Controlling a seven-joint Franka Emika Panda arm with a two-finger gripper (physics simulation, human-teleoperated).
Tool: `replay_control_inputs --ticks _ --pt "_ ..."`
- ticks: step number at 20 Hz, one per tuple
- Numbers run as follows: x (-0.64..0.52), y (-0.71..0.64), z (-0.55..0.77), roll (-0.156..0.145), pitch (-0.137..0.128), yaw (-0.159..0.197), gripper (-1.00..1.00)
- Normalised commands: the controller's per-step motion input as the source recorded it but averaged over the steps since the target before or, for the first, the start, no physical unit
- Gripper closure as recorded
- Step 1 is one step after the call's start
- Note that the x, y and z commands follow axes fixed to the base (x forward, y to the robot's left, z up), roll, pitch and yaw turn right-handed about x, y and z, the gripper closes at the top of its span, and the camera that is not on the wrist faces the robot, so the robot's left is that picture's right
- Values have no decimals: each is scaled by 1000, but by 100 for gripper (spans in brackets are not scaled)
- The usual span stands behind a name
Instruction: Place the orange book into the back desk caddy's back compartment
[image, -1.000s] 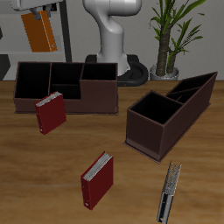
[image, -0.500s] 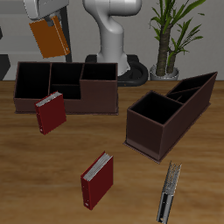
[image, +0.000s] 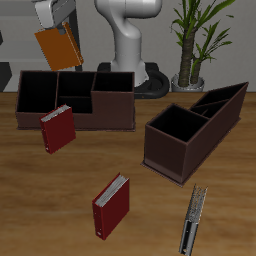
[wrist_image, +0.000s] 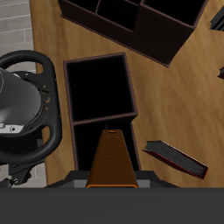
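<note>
The orange book (image: 58, 47) hangs tilted in the air with my gripper (image: 59, 27) shut on its upper end. It is high above the back desk caddy (image: 75, 112), a long dark brown open-top box. In the wrist view the orange book (wrist_image: 112, 162) runs out from my gripper (wrist_image: 112, 181) over a dark section of that caddy. A larger open section (wrist_image: 101, 87) lies just beyond the book's far end. I cannot tell from these views whether either one is the back compartment.
A dark red book (image: 58, 129) stands in front of the back caddy, and another (image: 111, 205) stands nearer the table's front edge. The caddy with a diagonal divider (image: 195, 128) and a slim grey object (image: 191, 220) lie on the other side. The robot's base (wrist_image: 26, 96) is close to the back caddy.
My gripper has carried the orange book a little lower and sideways towards the middle of the back caddy, and the book has tilted slightly. Nothing on the table has moved.
</note>
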Motion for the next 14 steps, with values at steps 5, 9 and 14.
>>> replay_control_inputs --ticks 5,9,14 --pt "-29 49 34 -6 10 65 100" --pt "-114 204 -93 36 34 37 100" --pt "2 17 -105 -6 39 11 100"
